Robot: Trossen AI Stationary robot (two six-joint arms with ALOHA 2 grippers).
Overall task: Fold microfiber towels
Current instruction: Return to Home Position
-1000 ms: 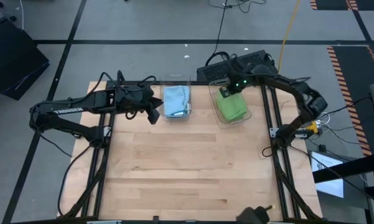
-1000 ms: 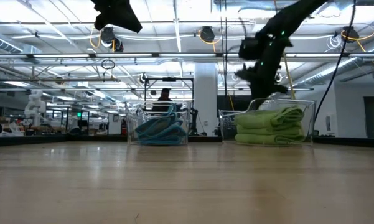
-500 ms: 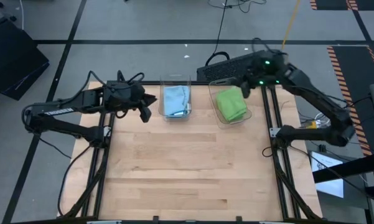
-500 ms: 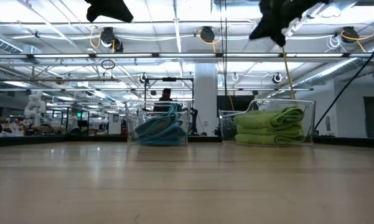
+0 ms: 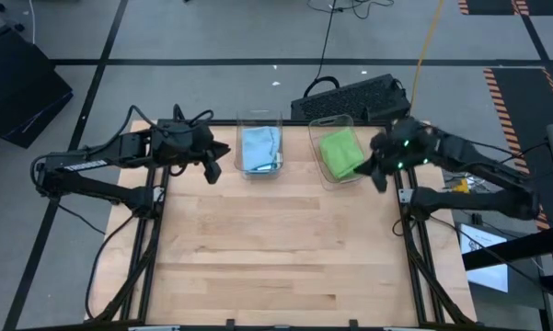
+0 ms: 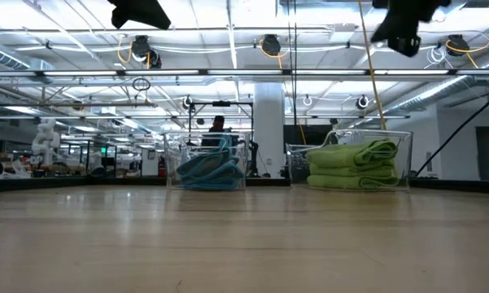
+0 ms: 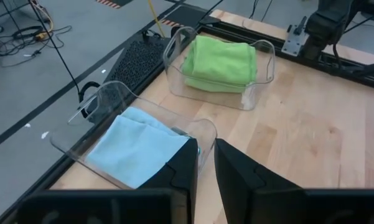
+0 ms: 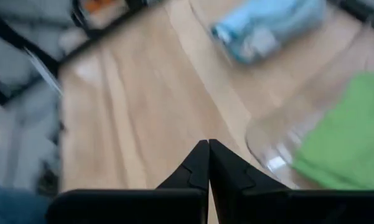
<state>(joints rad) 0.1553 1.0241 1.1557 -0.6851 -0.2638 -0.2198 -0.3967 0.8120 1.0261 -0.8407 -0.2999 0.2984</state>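
Light blue microfiber towels (image 5: pixel 260 147) lie folded in a clear bin at the table's far middle. Lime green ones (image 5: pixel 340 153) lie stacked in a second clear bin to its right. In the left wrist view the blue towels (image 7: pixel 134 146) are close ahead and the green stack (image 7: pixel 221 59) lies beyond. My left gripper (image 5: pixel 216 163) hangs high, just left of the blue bin, fingers (image 7: pixel 205 163) a narrow gap apart with nothing between them. My right gripper (image 5: pixel 377 176) is shut and empty, raised just right of the green bin, near the table's right edge; its fingertips (image 8: pixel 208 146) meet.
The two bins (image 6: pixel 207 163) (image 6: pixel 354 163) stand side by side near the far edge. A black mesh-textured object lies on the floor beyond them. Bare wood (image 5: pixel 276 248) covers the table's middle and near half. A person (image 6: pixel 216 125) stands far off in the room behind.
My right gripper has risen from over the green towels, swung toward the table's right edge and come nearer, staying shut; the green stack has stayed in its bin. My left gripper has drawn back a little from the blue bin toward the left edge.
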